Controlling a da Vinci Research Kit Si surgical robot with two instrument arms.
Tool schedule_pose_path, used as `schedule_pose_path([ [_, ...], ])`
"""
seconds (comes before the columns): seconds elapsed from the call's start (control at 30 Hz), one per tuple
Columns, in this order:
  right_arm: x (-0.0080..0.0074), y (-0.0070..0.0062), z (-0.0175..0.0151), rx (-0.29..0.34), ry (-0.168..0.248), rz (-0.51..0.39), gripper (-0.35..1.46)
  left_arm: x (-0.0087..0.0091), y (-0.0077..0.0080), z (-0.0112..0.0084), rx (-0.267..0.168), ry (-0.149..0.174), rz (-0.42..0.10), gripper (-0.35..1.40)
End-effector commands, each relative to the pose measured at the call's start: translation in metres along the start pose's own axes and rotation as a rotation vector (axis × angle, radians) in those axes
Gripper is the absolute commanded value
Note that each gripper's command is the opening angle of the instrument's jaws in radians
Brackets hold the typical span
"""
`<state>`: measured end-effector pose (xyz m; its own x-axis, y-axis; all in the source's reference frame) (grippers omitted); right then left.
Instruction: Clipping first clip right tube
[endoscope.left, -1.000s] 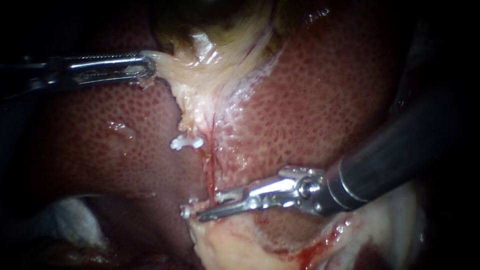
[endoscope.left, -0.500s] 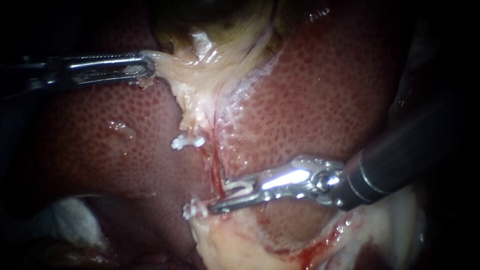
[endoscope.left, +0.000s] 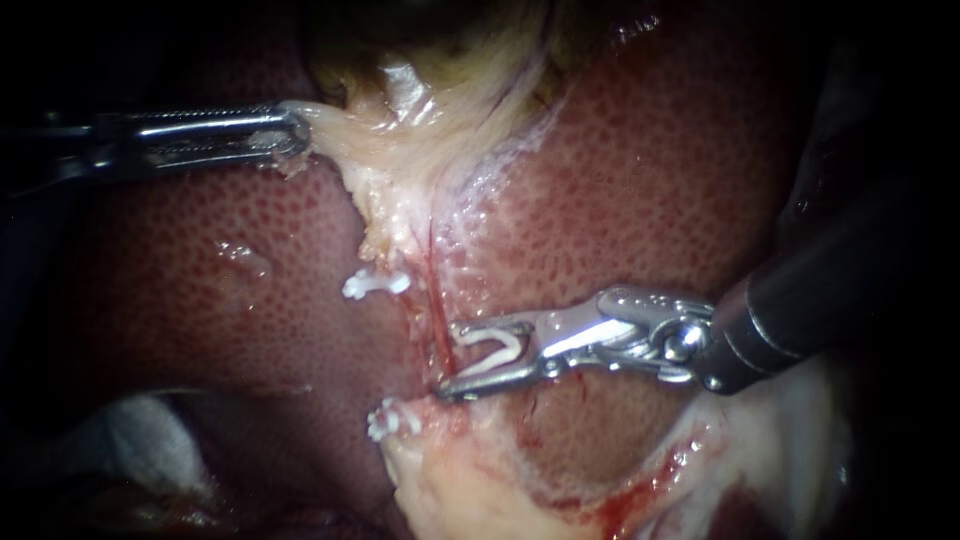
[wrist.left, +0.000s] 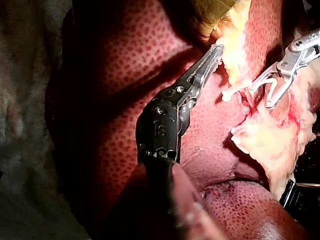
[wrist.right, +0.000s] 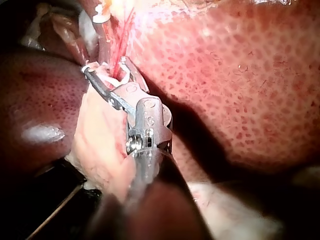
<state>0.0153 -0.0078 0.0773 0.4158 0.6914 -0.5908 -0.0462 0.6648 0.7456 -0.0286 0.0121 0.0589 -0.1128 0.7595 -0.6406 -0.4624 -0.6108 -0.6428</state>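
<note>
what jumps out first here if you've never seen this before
The shiny right instrument catches the eye first, low in the middle of the endoscope view. Its end effector carries a loaded clip, and its tips are at the thin red tube that runs down the speckled liver. Next comes the left instrument at the upper left, its end effector clamped on the pale tissue.
</note>
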Motion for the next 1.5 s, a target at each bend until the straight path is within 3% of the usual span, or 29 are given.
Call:
schedule_pose_path([
  [0.03,0.0,0.0001,0.0002,-0.002,-0.003,0.003,0.49,0.0,0.0,0.0,0.0,0.0,0.0,-0.35],
  [0.27,-0.0014,0.0008,0.002,-0.008,-0.019,-0.007,0.49,0.0,0.0001,0.0001,0.001,0.0,0.0,-0.35],
  [0.47,-0.0027,0.0001,0.0042,0.028,-0.034,-0.021,0.49,-0.0001,0.0001,0.0003,0.002,-0.002,0.001,-0.35],
  [0.93,-0.0025,-0.0022,0.0053,0.14,-0.036,0.001,0.45,-0.0001,0.0001,0.0004,0.003,-0.002,0.001,-0.35],
  [1.17,-0.0025,-0.0022,0.0055,0.135,-0.036,0.022,0.4,-0.0001,0.0001,0.0004,0.003,-0.002,0.001,-0.35],
  [1.37,-0.0026,-0.0023,0.0054,0.123,-0.033,0.063,0.23,-0.0001,0.0001,0.0004,0.003,-0.002,0.001,-0.35],
  [1.5,-0.0027,-0.0022,0.0051,0.103,-0.026,0.104,-0.08,-0.0001,0.0001,0.0004,0.003,-0.002,0.001,-0.35],
])
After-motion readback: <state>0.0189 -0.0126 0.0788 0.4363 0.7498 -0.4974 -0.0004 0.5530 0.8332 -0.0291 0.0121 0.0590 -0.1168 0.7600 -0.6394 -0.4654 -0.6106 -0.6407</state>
